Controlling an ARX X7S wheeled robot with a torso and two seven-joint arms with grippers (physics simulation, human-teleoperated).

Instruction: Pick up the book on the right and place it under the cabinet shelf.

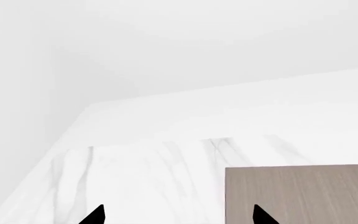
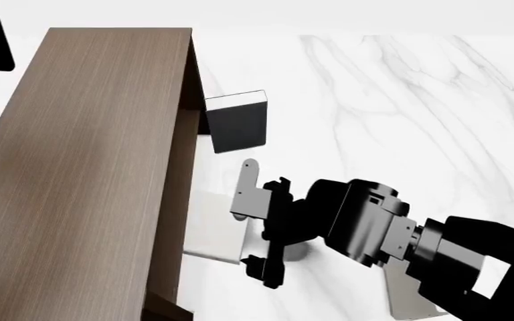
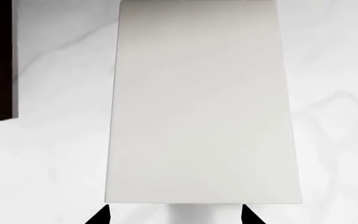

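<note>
right pincer (image 3: 174, 215) open, book (image 3: 203, 102) flat just ahead; we judge it stiff, light, slick-covered: grip the near edge.

The large box-shaped wooden cabinet (image 2: 88, 174) is brown with fine straight grain. Beside it, a flat pale grey-white hardback (image 3: 204, 102), a black-covered book (image 2: 237, 124), and the white, grey-veined marble bench (image 2: 400, 100).

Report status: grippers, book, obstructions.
Right gripper open, at pale book; left gripper open, idle. Book flat beside cabinet. Black book standing nearby.
</note>
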